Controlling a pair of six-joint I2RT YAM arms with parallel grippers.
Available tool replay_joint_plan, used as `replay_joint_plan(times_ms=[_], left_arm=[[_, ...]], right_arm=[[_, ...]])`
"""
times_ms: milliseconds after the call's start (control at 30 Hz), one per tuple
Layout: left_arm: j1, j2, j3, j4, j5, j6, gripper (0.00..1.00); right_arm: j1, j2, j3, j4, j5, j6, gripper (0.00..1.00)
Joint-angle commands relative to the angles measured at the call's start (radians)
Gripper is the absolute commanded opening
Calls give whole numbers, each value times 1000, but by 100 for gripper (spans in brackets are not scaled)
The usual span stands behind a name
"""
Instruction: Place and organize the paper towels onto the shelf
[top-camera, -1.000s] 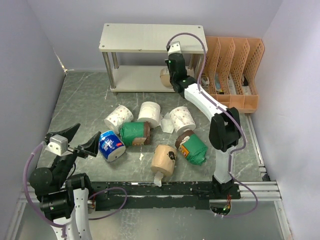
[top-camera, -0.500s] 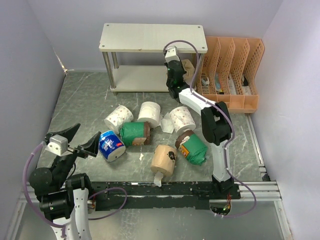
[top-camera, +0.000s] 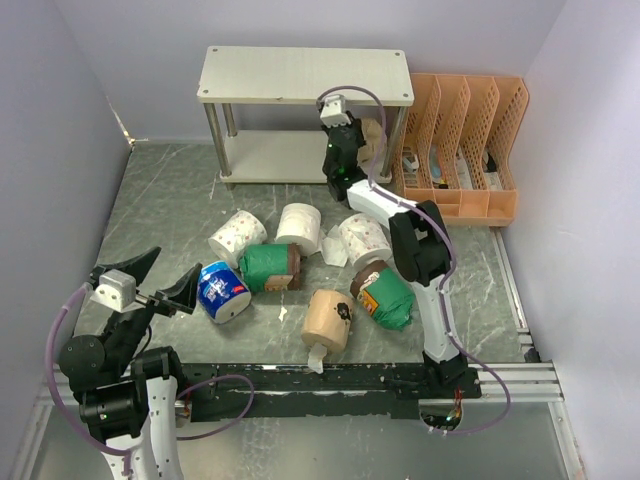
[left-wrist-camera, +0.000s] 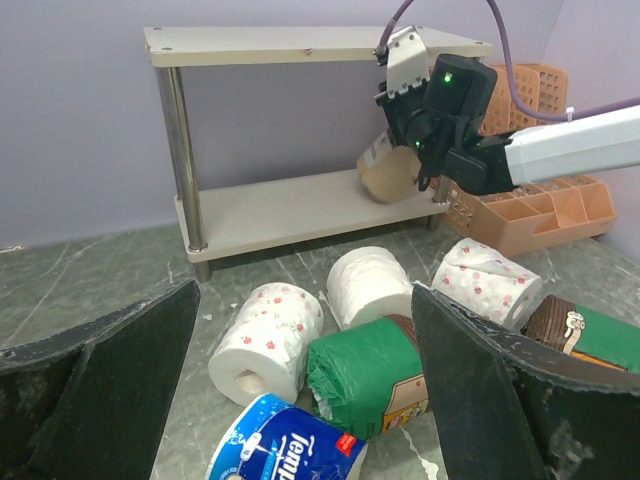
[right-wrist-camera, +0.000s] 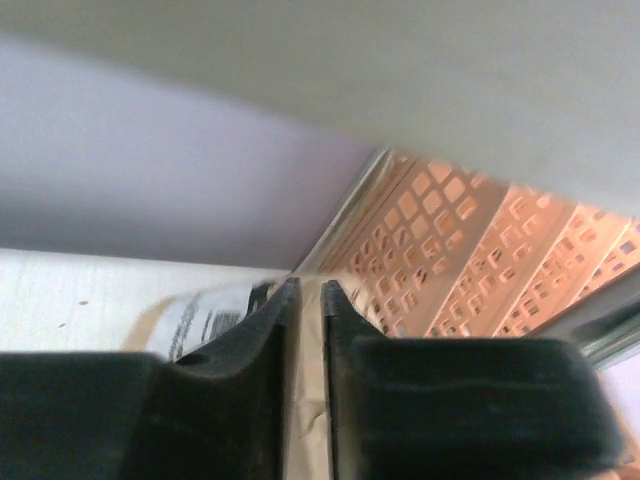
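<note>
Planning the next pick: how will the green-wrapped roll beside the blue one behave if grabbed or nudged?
The green-wrapped roll lies on its side, so a nudge would probably roll it. Its crinkled wrapper looks soft; a grip may dent it. Likely light for its size.

Eight paper towels (top-camera: 298, 225), one shelf (top-camera: 305, 75)

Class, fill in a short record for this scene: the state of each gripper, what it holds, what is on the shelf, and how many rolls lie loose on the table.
left gripper: open, holding nothing, at the near left
right gripper: just opening, holding nothing, beside the tan roll
shelf: tan roll at the right end of its lower board
loose rolls: seven, clustered on the table
</note>
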Motion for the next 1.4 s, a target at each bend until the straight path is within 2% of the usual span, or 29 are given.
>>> replay_joint_plan(times_ms=[0,67,133,400,533,700,767,800,933,1167,1300,1367], left_arm=[[2,-14,5,30,10,-10,99],[2,-13,4,30,13,-10,99],[3,-14,3,31,13,-10,99],[5,-12,2,32,16,-10,99],[8,-13,1,32,16,-9,99],[11,-13,1,33,17,-10,99],[12,-14,0,36,20,-11,99],[11,-13,-1,37,23,-10,99],[12,-13,-3,39,30,-10,99],[14,-13,-4,39,30,-10,99],[12,-13,-6,43,36,-12,99],[11,-13,-6,44,40,-13,99]], right_arm=[[39,54,-21,-12,-4,-92,28],[47,36,-53,5,-18,-105,45],[49,13,-75,-2,-40,-93,53],[55,-5,-68,5,-57,-100,62],[58,-35,-66,-11,-52,-50,65],[112,-160,-184,27,-25,56,72],[153,-197,-237,78,-5,56,95],[172,-206,-254,103,15,50,97],[215,-262,-302,102,81,119,100],[203,-489,-531,-33,92,562,100],[164,-563,-605,-65,139,695,100],[124,-583,-614,-100,72,757,100]])
